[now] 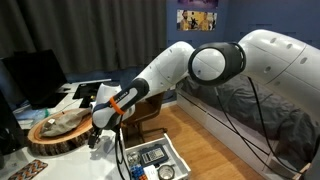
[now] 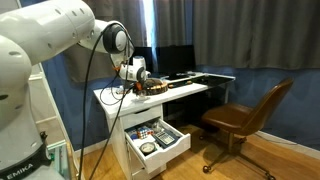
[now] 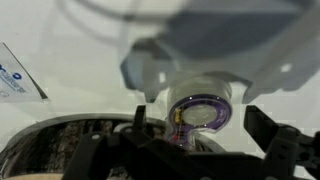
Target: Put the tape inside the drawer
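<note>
In the wrist view the tape (image 3: 200, 113), a pale clear roll with a purple inner ring, lies on the white desk top just past the edge of the bark-edged wooden slab (image 3: 60, 140). My gripper (image 3: 203, 128) is open, with one dark finger on each side of the roll and not touching it. In both exterior views the gripper (image 1: 100, 136) (image 2: 133, 82) hangs low over the desk beside the slab (image 1: 55, 131) (image 2: 166, 87); the tape is hidden there. The white drawer (image 1: 172, 152) (image 2: 178, 143) stands pulled out below the desk, with small items in it.
A monitor (image 1: 35, 75) stands behind the slab. A brown office chair (image 2: 245, 115) is beside the desk. A bed (image 1: 240, 115) runs along the wall. A blue-and-white packet (image 3: 15, 75) lies on the desk top.
</note>
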